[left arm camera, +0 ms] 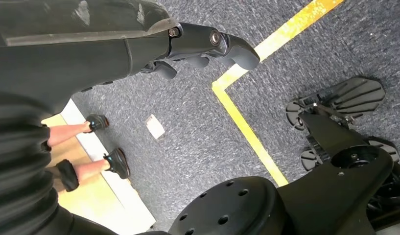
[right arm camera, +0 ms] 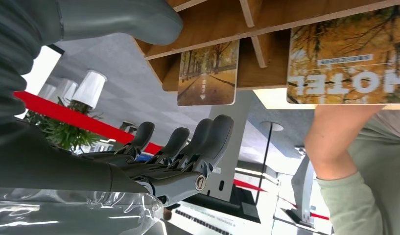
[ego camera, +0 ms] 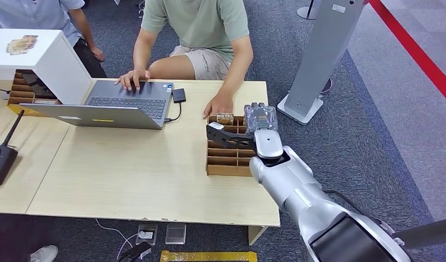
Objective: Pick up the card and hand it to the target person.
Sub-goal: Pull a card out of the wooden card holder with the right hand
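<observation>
The card (right arm camera: 207,73) stands on edge in a slot of the wooden card rack (ego camera: 227,155), its printed face showing an autumn tree-lined path; part of it projects beyond the rack's rim. In the head view the card (ego camera: 225,117) sits at the rack's far end, mostly hidden by the robot's right hand. A second, larger card printed "HOTEL" (right arm camera: 347,58) occupies a neighbouring slot. Judged from its look, the card is thin, light, stiff and probably glossy, so it is likely to slip under a loose grip; the projecting free edge is the sensible place to pinch it, thumb on one face and fingers on the other, then draw it straight out along the slot to avoid jamming against the dividers.

The right hand (right arm camera: 153,156) is released and holds nothing: its dark fingers (right arm camera: 215,134) are extended and apart, near the card but not touching it, with the thumb on the opposite side. The right arm reaches across the worktop (ego camera: 128,169) over the rack. The left hand (left arm camera: 207,46) hangs over the carpeted floor, fingers loosely curled around nothing.

A laptop (ego camera: 108,106) lies open further along the worktop.
</observation>
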Controlling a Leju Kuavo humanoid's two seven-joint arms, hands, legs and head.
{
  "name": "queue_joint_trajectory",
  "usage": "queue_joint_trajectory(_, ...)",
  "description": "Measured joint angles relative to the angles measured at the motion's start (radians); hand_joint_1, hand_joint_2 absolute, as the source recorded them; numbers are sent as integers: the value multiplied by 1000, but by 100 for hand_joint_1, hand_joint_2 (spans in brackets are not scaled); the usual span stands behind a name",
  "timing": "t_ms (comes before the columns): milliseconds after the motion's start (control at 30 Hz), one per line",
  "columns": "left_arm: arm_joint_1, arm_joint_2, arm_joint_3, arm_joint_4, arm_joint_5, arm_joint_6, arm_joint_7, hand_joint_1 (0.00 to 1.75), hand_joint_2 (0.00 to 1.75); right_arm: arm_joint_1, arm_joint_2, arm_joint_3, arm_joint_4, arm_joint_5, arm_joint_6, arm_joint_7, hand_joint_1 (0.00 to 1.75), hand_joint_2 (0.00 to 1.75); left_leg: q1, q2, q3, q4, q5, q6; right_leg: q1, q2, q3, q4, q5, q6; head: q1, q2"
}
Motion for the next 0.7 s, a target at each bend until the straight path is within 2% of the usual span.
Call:
queue_joint_trajectory(167, -5, 0, 0, 0, -8, -6, 1, 0, 175, 2, -10, 0, 3, -2, 2, 7, 65, 175, 0, 0, 0, 0, 0, 0, 0, 0, 0, 0, 0, 0, 0, 0)
queue_joint_trajectory(400, -13, 0, 0, 0, -18, -11, 2, 0, 175, 4, -22, 0, 6, -4, -4, 5, 72, 175, 0, 0, 0, 0, 0, 0, 0, 0, 0, 0, 0, 0, 0, 0)
queue_joint_trajectory(700, -14, -1, 4, 0, -30, -9, -5, 0, 175, 11, -24, 0, 7, -16, -15, -29, 76, 175, 0, 0, 0, 0, 0, 0, 0, 0, 0, 0, 0, 0, 0, 0)
